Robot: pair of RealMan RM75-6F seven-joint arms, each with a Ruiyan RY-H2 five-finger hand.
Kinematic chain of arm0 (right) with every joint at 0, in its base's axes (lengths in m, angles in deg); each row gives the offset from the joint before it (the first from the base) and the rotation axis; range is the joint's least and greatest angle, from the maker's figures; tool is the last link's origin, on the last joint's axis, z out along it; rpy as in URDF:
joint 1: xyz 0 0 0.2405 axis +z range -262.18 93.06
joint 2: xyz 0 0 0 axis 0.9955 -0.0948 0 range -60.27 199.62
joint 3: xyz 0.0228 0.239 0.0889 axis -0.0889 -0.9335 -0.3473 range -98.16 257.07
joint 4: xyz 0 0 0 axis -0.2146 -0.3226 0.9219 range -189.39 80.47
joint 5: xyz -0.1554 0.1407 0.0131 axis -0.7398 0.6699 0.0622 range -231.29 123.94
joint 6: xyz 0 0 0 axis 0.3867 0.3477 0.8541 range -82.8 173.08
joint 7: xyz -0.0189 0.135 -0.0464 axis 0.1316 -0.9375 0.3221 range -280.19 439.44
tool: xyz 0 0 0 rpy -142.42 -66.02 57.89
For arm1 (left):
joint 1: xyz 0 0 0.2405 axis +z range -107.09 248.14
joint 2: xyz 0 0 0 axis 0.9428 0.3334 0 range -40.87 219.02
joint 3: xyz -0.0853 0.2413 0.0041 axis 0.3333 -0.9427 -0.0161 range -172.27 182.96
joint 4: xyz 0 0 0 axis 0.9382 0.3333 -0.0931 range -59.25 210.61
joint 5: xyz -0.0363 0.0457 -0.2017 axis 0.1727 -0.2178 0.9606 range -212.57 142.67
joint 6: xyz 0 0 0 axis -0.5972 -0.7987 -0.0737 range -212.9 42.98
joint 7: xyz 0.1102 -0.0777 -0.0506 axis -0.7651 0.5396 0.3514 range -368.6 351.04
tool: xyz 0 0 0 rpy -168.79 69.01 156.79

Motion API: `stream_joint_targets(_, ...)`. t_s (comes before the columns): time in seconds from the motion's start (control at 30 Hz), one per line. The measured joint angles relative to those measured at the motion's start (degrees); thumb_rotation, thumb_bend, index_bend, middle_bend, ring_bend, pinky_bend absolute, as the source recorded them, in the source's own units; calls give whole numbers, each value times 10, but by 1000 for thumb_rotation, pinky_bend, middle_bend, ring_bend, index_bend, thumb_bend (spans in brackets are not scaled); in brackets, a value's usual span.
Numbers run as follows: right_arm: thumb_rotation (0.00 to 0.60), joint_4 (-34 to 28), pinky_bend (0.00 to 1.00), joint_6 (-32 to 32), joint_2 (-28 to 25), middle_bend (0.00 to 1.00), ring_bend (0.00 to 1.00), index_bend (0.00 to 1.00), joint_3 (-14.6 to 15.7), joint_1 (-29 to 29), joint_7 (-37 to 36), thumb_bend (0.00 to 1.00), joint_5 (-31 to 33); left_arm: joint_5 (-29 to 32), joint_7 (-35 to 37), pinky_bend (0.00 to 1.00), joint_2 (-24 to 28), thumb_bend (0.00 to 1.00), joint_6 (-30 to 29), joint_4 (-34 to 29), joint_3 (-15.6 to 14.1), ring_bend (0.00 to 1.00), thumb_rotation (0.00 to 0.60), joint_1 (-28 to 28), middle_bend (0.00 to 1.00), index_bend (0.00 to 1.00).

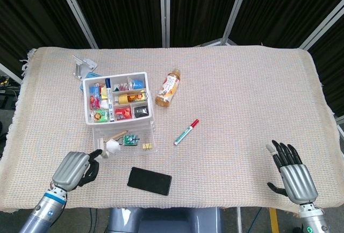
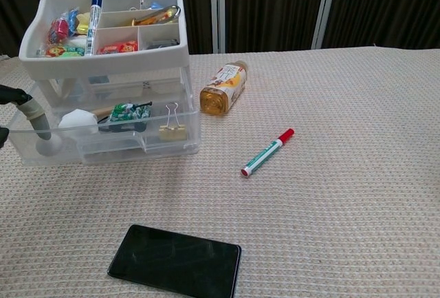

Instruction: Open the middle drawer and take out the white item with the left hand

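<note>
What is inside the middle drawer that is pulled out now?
In the middle drawer lie a white item, a small green object and a binder clip. The tray above covers the drawer's back part, so anything there is hidden.

Left hand (image 1: 75, 169) low near the table's front-left corner, knuckles up, fingers curled in, a grey fingertip hooked down into the open drawer; forearm runs off the front edge. Right hand (image 1: 293, 175) near the front-right corner, back up, fingers straight and apart, holding nothing, thumb out to its left.
</note>
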Motion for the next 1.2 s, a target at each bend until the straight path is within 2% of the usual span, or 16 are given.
stream_joint_targets(0.17,600,0,0,0,1,0,0,0,0,0,1,20,0,1,7,664,1,734,-5,5,6,839,600,1,815,275)
stream_joint_targets(0.33,600,1,0,-3,2,0,0,0,0,1,2,19,1,3,8,663,1,723,-12,9,12,839,600,3,815,240)
stream_joint_targets(0.63,600,3,0,-3,4,0,0,0,1,1,4,20,0,1,-6,663,4,436,-28,6,18,839,600,9,815,228)
stream_joint_targets(0.77,600,2,0,-3,4,0,0,0,1,1,4,20,0,-14,-5,663,12,269,-43,-1,22,839,600,14,815,230)
stream_joint_targets(0.93,600,2,0,-4,5,0,0,0,2,1,6,20,0,-22,-37,665,23,190,-61,-13,32,839,600,16,815,215)
stream_joint_targets(1.03,600,3,0,-5,5,0,0,0,3,2,7,20,-1,-23,-85,701,24,166,-71,-22,43,849,600,14,840,241)
stream_joint_targets(1.2,600,2,0,-4,4,0,0,0,3,1,6,20,-2,16,-174,787,29,132,-73,-50,79,915,600,-5,933,364)
